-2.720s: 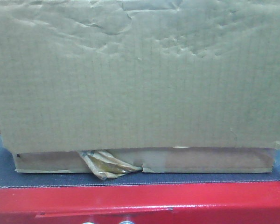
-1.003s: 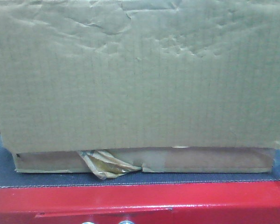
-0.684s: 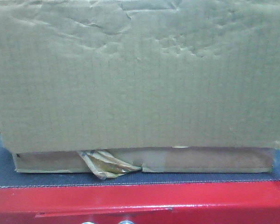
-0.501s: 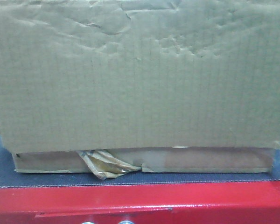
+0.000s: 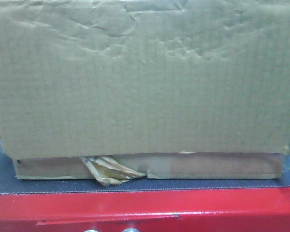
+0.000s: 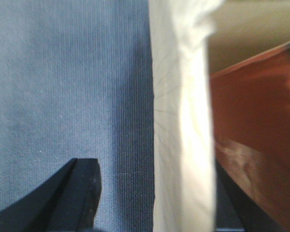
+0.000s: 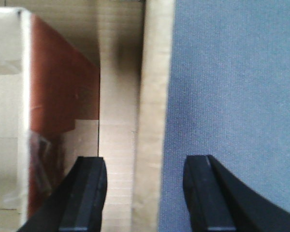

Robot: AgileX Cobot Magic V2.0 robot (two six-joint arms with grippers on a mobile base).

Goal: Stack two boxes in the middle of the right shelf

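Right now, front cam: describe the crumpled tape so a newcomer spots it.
A red platform edge runs across the bottom, with a dark mat above it carrying the cardboard box. Low on the box's front, left of centre, hangs a crumpled wad of glossy tape; the tape beside it lies flat.

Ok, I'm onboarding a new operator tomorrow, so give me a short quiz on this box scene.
1. True or false: the box rests straight on the red platform.
2. Pick one. The right end effector is: A) shut on the box wall; B) open, straddling the box wall; C) well clear of the box.
3. Fill the gap: crumpled loose tape sticks out at the box's ___ edge.

Key
1. False: a dark mat lies between them.
2. B
3. bottom
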